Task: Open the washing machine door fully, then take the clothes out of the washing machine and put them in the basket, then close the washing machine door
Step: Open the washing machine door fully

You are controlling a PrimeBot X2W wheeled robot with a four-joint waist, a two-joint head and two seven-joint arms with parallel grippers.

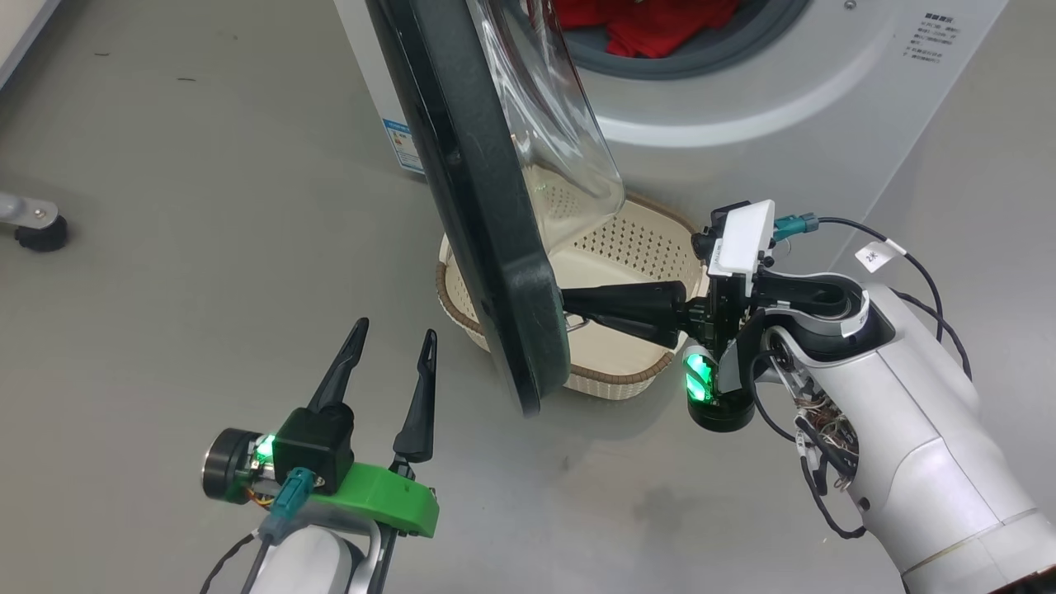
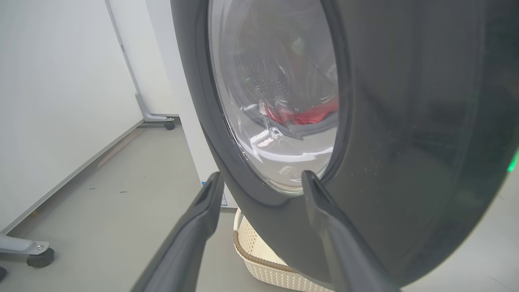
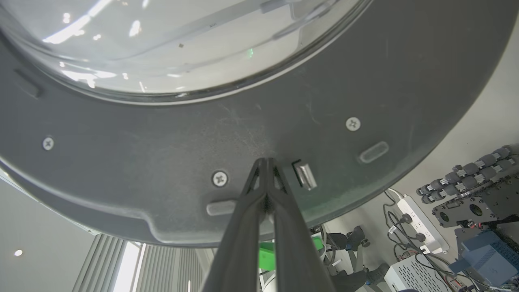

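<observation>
While your right hand [image 1: 571, 312], pressed together, meets the inner face of the round glossy black washing machine door [image 1: 483, 247], your left hand [image 1: 394, 334] spread outside it, cream perforated basket [image 1: 635, 247] beneath it, red clothes [image 1: 652, 29] behind it

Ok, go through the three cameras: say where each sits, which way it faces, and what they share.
Head view: from the head, down and forward at the washing machine, its part-open washing machine door and the basket; left gripper open, right gripper shut at the door's inner face.
Left wrist view: along its spread fingers, at the door's outer face and glass.
Right wrist view: along its closed fingers, at the door's inner face beside the latch.
Shared: head and left wrist views both show the basket and the clothes.
</observation>
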